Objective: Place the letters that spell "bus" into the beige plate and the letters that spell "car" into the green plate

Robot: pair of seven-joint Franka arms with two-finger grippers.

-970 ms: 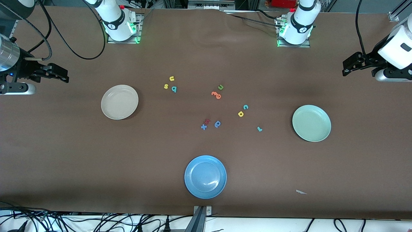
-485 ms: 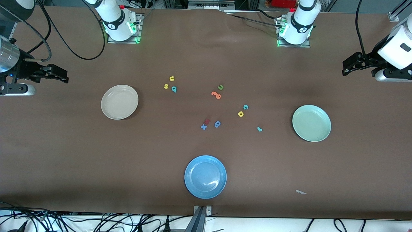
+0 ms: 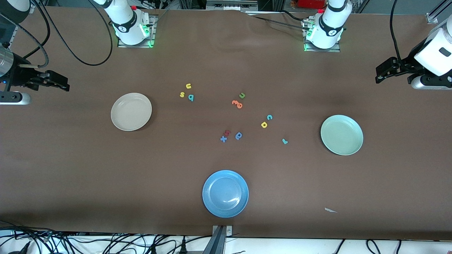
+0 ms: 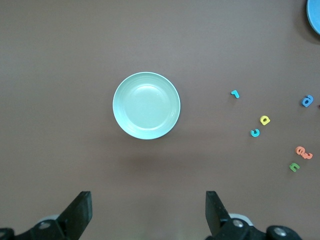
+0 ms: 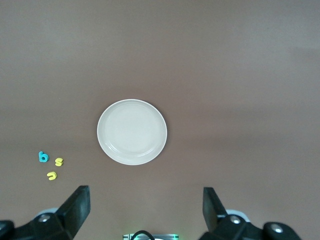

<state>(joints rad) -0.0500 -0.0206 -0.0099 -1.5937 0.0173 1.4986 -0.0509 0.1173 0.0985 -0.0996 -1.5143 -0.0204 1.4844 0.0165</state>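
Note:
The beige plate (image 3: 131,112) (image 5: 132,132) lies toward the right arm's end of the table. Beside it sit the yellow u (image 3: 188,85) (image 5: 52,175), yellow s (image 3: 182,94) (image 5: 59,161) and teal b (image 3: 191,97) (image 5: 43,157). Toward the left arm's end is the green plate (image 3: 342,134) (image 4: 146,105), with the teal c (image 3: 269,117) (image 4: 255,132), yellow a (image 3: 264,124) (image 4: 265,120) and teal r (image 3: 284,141) (image 4: 235,93) nearby. My right gripper (image 3: 64,84) (image 5: 145,207) hangs open and empty over its table end. My left gripper (image 3: 379,72) (image 4: 148,210) hangs open and empty over the other end.
A blue plate (image 3: 225,193) lies near the front edge. Mid-table lie a green u (image 3: 242,95), orange letters (image 3: 237,103), a blue round letter (image 3: 239,135), a blue x (image 3: 223,139) and a red letter (image 3: 227,132). A paper scrap (image 3: 330,210) lies nearer the front camera than the green plate.
My right gripper has drifted a little outward toward its end of the table. The left arm, plates and letters have not moved.

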